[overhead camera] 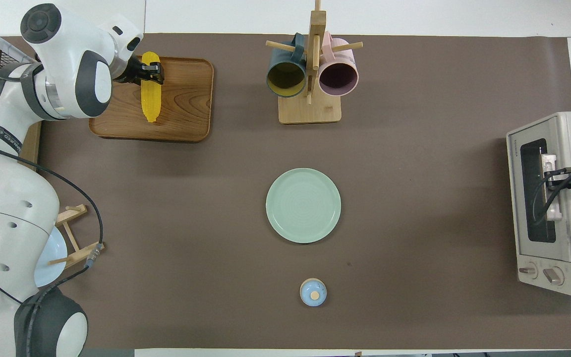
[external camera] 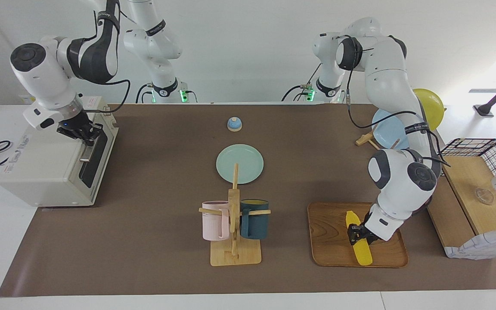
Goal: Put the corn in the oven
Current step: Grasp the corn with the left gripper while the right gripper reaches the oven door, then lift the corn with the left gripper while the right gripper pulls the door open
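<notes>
The yellow corn [external camera: 363,254] [overhead camera: 150,101] lies on a wooden tray [external camera: 330,232] [overhead camera: 186,99] toward the left arm's end of the table. My left gripper [external camera: 357,236] [overhead camera: 150,74] is down on the cob, closing around it. The off-white oven [external camera: 45,168] [overhead camera: 570,124] stands at the right arm's end, with its dark glass door facing the table's middle. My right gripper [external camera: 85,133] [overhead camera: 549,173] is shut on the silver bar handle [external camera: 85,150] [overhead camera: 554,203] of that door.
A wooden mug rack [external camera: 235,254] holds a pink mug and a dark blue mug. A green plate [external camera: 240,164] and a small blue bell [external camera: 234,124] sit mid-table. A dish rack with a blue plate [external camera: 388,125] and a wooden box [external camera: 474,202] stand by the left arm.
</notes>
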`<action>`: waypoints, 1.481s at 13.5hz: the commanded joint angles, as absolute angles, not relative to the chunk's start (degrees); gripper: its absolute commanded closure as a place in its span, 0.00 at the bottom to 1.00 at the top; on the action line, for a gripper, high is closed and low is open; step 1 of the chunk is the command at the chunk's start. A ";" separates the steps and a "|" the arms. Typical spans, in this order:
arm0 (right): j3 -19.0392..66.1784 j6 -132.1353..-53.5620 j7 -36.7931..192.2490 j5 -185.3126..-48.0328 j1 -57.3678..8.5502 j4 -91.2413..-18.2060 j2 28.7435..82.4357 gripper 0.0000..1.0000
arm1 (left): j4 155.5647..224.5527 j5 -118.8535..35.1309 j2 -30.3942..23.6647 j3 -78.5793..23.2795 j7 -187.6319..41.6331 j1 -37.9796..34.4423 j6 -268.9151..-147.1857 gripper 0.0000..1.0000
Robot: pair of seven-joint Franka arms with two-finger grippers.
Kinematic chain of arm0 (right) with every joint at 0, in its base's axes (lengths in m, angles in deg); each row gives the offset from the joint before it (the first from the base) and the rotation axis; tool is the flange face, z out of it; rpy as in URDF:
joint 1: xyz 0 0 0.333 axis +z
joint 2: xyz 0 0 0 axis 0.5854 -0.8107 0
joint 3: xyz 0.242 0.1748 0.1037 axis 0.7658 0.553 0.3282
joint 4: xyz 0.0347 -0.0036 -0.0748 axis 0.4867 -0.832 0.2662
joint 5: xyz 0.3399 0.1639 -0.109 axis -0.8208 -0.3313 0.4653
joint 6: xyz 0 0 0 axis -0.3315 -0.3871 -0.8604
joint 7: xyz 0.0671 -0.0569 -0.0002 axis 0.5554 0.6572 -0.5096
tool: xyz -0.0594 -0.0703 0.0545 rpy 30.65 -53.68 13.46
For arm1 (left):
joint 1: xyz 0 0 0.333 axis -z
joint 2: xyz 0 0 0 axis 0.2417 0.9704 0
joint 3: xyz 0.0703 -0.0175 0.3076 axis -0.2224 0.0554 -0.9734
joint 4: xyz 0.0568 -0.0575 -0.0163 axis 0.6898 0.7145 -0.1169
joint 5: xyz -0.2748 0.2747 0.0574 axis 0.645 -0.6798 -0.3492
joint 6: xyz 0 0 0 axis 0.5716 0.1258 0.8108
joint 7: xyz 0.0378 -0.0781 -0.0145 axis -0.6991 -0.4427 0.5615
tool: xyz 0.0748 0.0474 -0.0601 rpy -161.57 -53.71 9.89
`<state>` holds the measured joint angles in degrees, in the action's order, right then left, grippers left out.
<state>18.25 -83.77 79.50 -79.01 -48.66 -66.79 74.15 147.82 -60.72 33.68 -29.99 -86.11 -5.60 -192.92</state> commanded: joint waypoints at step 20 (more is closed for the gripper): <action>18.92 -104.36 75.09 -83.53 -40.32 -79.73 68.29 1.00 | 189.58 -56.28 -2.54 -30.33 -49.26 25.99 -199.89 1.00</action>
